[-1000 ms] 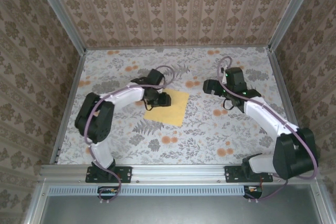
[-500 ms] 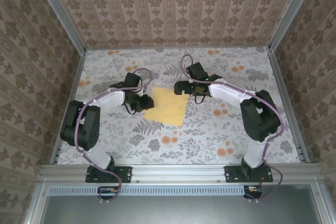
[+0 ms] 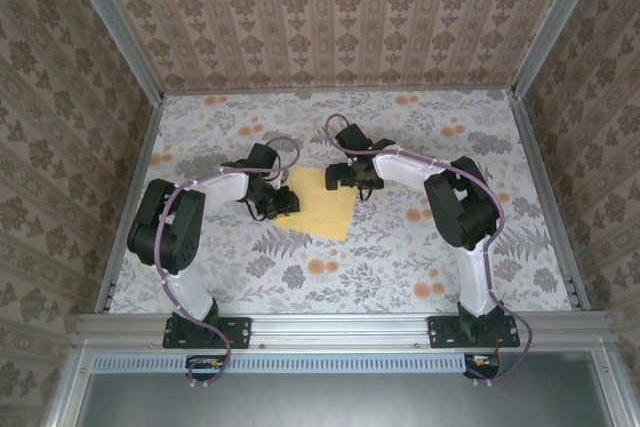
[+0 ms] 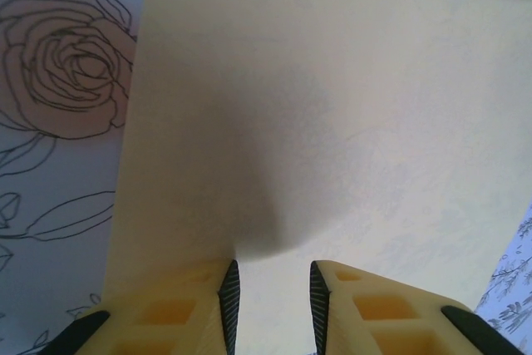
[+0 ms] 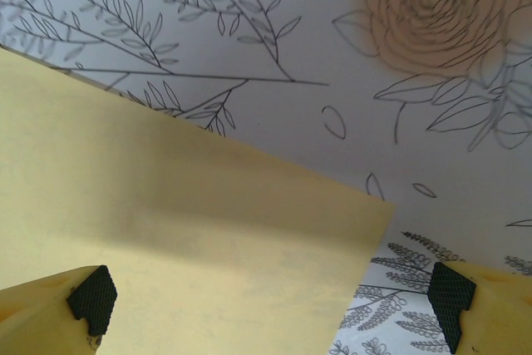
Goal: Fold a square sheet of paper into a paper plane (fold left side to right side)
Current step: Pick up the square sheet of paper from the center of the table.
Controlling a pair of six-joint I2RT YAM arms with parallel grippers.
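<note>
The square sheet of paper (image 3: 325, 209) lies flat and uncreased at the centre of the table (image 3: 400, 257), roughly where it lay a second ago.

The right gripper (image 3: 345, 177) has swung in from well to the right and now stands at the sheet's upper corner. In the right wrist view its jaws are spread wide, with that corner (image 5: 183, 247) between them and not touched.

The left gripper (image 3: 283, 204) has backed off the sheet's upper part and returned to its left edge. Its jaws stand a narrow gap apart (image 4: 273, 276) over bare paper (image 4: 332, 122), with nothing pinched.

Assessment: both arms are now positioned at the sheet, and the left-to-right fold is not yet begun.
</note>
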